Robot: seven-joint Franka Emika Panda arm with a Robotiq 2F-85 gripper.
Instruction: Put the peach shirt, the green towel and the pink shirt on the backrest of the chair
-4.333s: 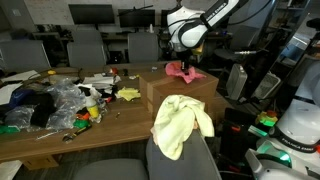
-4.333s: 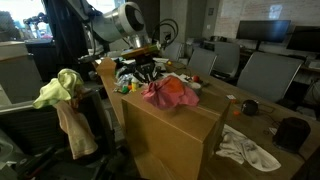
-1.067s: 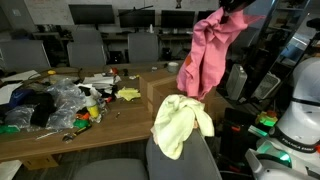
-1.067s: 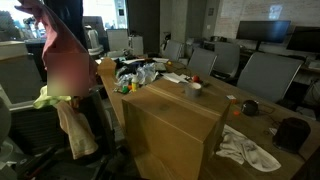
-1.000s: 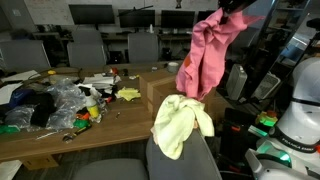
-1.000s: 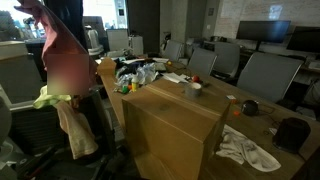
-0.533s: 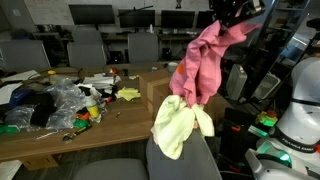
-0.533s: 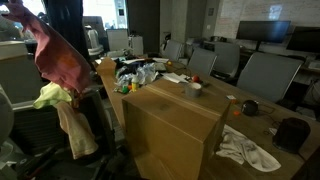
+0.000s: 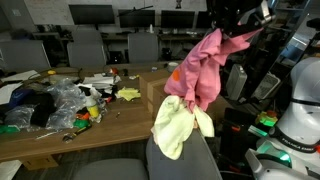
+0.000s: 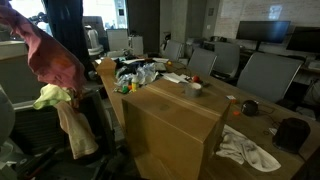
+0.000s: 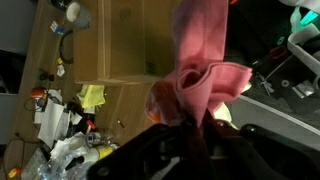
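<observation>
Shows the gripper [image 9: 232, 24] with fingers drawn narrow around a bunched fold of the pink shirt [image 9: 203, 68], hanging it in the air above and just beside the chair [image 9: 186, 162]. Puts the shirt's lower hem close to the green towel [image 9: 181, 126] — touching or apart, cannot be told. Finds the towel already draped over the backrest in both exterior views, with the peach shirt [image 10: 74, 130] hanging beneath it on the same backrest. Judges two of three cloths placed; leaves only the pink shirt to drape. Confirms the pinch in the wrist view, with cloth bulging out of the closed fingers. Offers open air over the rounded backrest top. Crowds one side with the cardboard box [image 10: 170, 125] and its hard edge, another with the white machine base [image 9: 295, 125] — probably favours lowering straight over the top.
</observation>
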